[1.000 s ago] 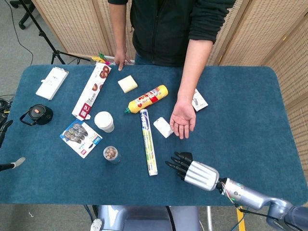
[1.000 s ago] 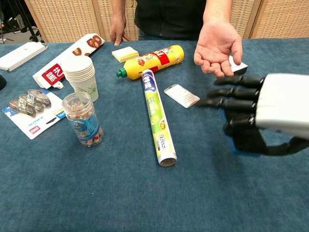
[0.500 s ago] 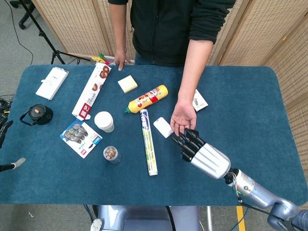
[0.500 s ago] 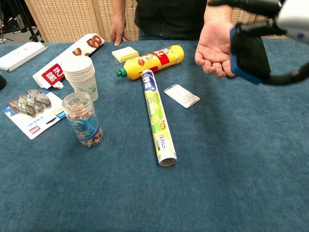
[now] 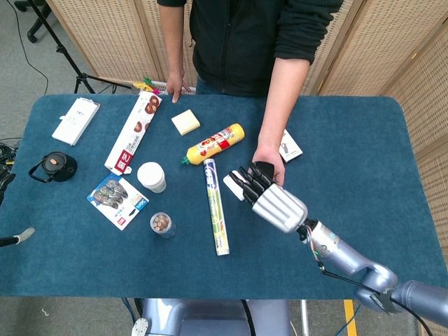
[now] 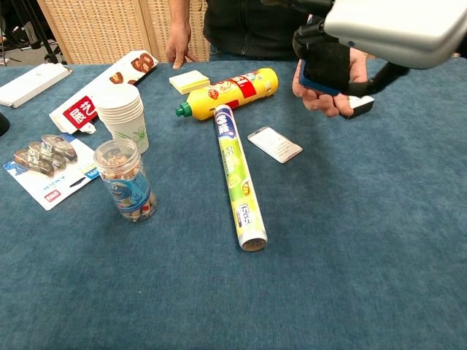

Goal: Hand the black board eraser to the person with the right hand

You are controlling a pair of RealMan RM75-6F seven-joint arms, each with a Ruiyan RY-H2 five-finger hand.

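Over person's palm (image 6: 332, 86) — right hand (image 5: 269, 196), black board eraser (image 6: 325, 64)

Right hand (image 5: 269, 198) holds eraser (image 6: 325, 65) over person's palm (image 6: 326, 86), mid-table. Left of it: card (image 5: 237, 185), then roll (image 5: 215, 205). Bottle (image 5: 213, 144) behind roll; cups (image 5: 152, 176) & jar (image 5: 162, 224) further left.

Head view: table (image 5: 392, 140) seen from high above, facing steeply down; person's torso at 12 o'clock. Chest view: set low at the near edge, close, facing across toward 12 o'clock. Shared by both: yellow bottle (image 5: 213, 143) (image 6: 230, 91), foil roll (image 5: 215, 206) (image 6: 239, 175), paper cups (image 5: 152, 176) (image 6: 124, 117).
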